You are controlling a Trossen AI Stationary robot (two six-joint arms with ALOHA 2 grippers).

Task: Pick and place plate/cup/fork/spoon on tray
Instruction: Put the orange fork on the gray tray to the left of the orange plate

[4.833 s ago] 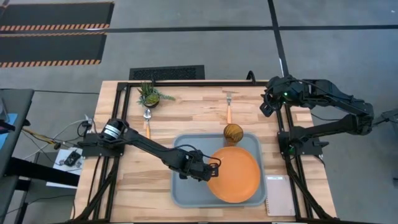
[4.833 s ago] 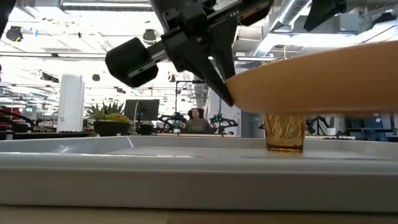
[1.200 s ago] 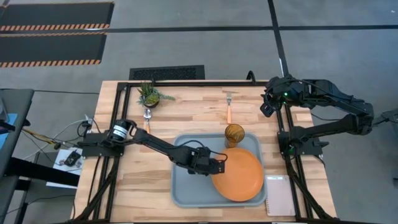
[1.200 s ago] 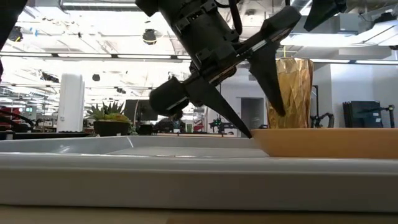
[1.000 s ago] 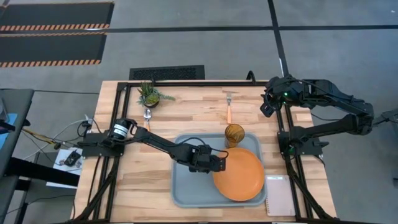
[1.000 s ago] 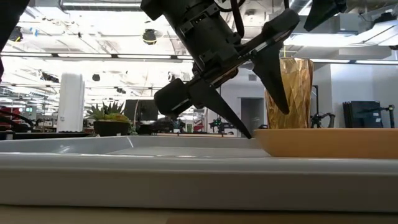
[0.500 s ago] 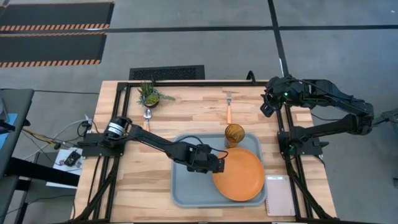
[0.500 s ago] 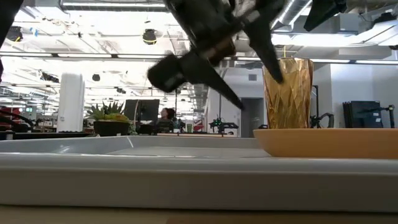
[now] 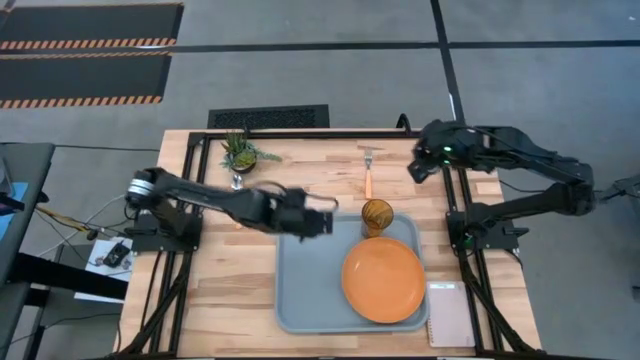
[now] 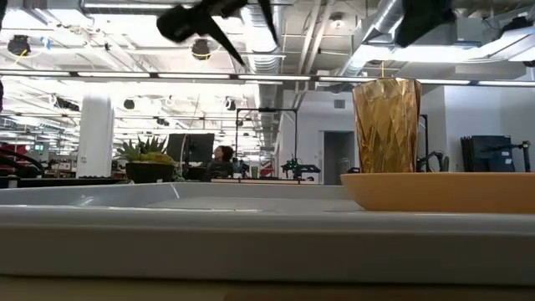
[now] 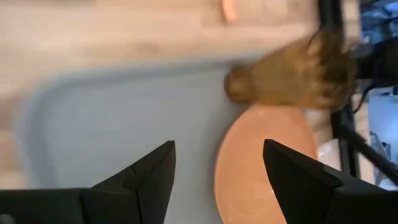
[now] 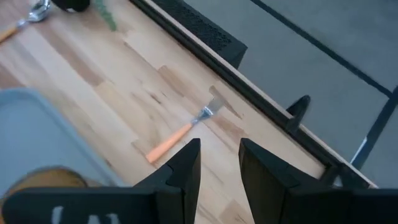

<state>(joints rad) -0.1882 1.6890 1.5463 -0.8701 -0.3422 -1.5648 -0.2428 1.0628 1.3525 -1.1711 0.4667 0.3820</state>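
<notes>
Plate [image 9: 383, 281] apart from left claw [image 9: 327, 217]

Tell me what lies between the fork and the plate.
The cup stands between the fork and the plate, seen in the high view.

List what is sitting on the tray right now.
The orange plate lies flat in the tray, on its right side. The cup stands at the tray's far rim; whether inside it cannot be told. The tray floor beneath the plate is covered.
</notes>
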